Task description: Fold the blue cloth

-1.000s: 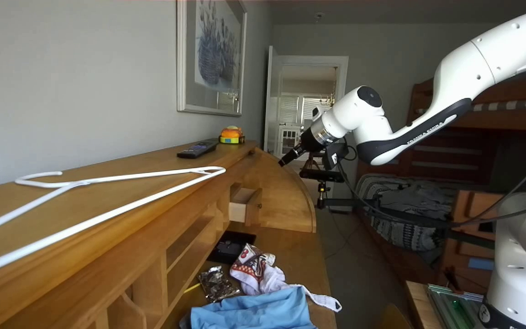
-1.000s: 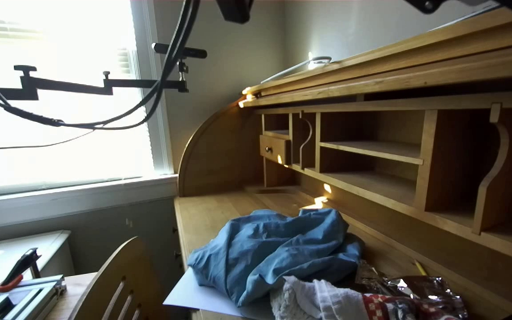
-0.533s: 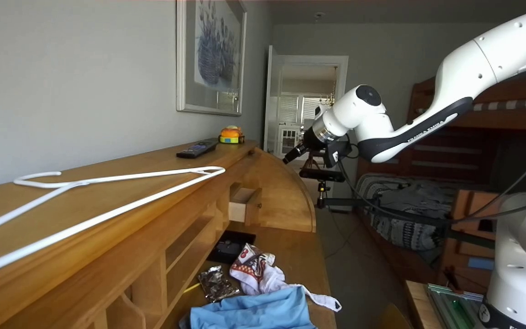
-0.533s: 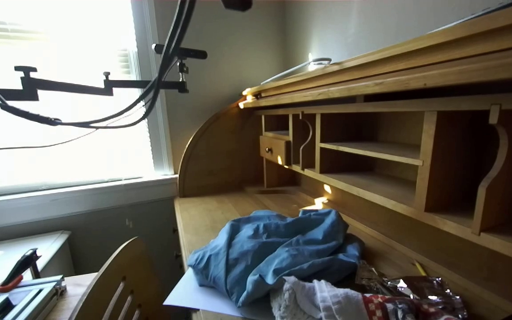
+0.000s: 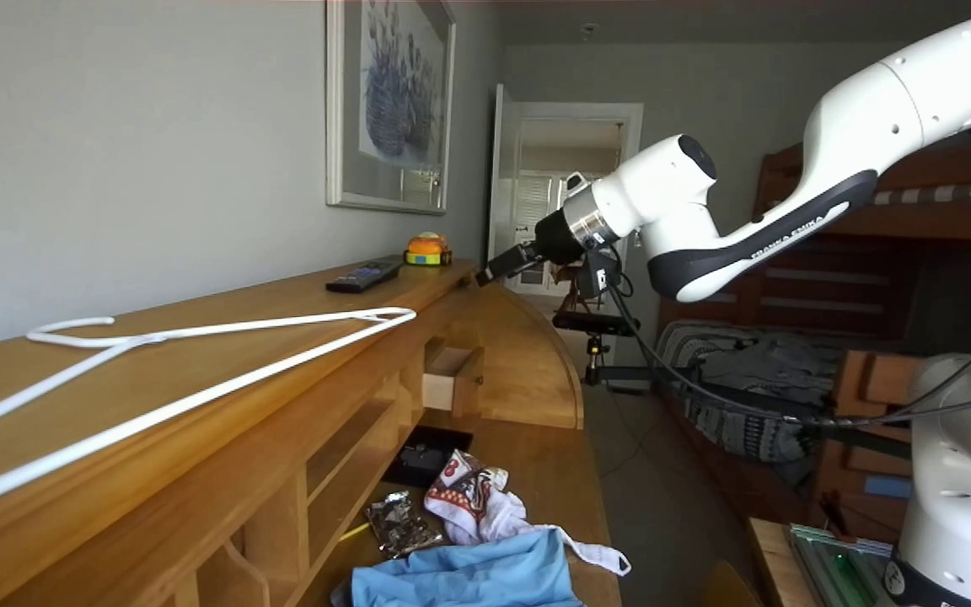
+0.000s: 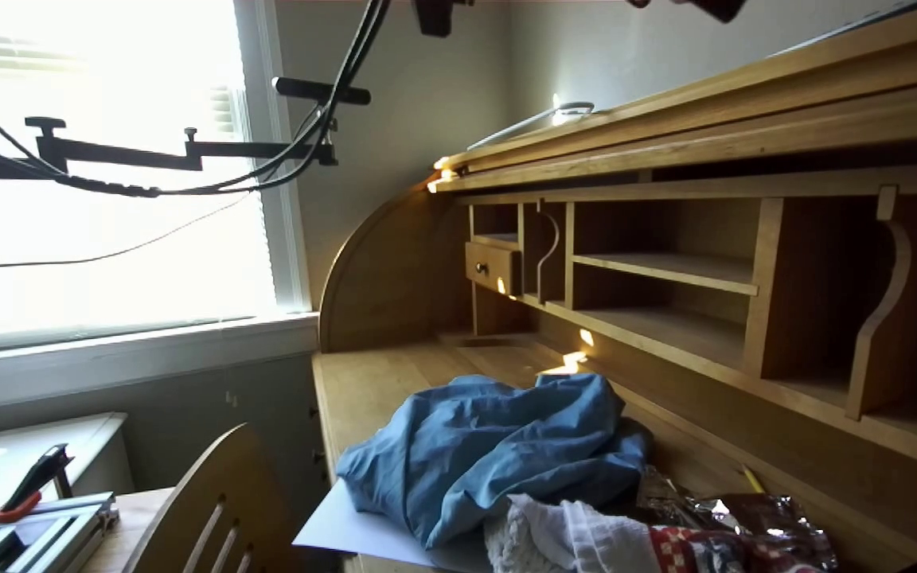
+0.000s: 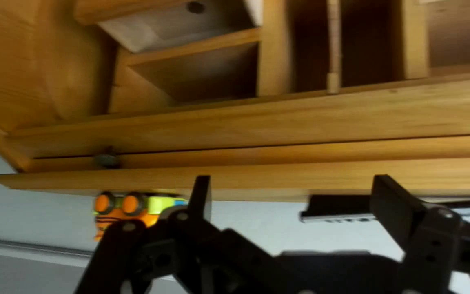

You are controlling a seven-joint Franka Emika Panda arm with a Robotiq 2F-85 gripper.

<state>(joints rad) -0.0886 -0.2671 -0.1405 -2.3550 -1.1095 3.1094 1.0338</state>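
Cloth (image 6: 498,446), blue and plain, lies in a rumpled heap on the table (image 6: 371,366). In an exterior view a white sheet of paper (image 6: 363,529) pokes out from under its near left side. A white cloth with a red pattern (image 6: 610,541) lies up against its near right side, and a crinkled silver wrapper (image 6: 769,521) lies just beyond it to the right, beside a thin yellow stick (image 6: 753,479). The claw (image 7: 294,196) is released: in the wrist view its two fingers (image 7: 200,200) stand wide apart. In an exterior view the white arm (image 5: 873,110) reaches in from the right and holds the claw high, near the far end of the table's upper ledge (image 5: 283,299), well apart from the blue heap at the near end. Along that ledge, from near to far, lie a white hanger (image 5: 144,339), a black remote (image 5: 365,275) and an orange toy (image 5: 427,250). Below the ledge, toward the far end, a small drawer (image 5: 454,379) stands pulled out.
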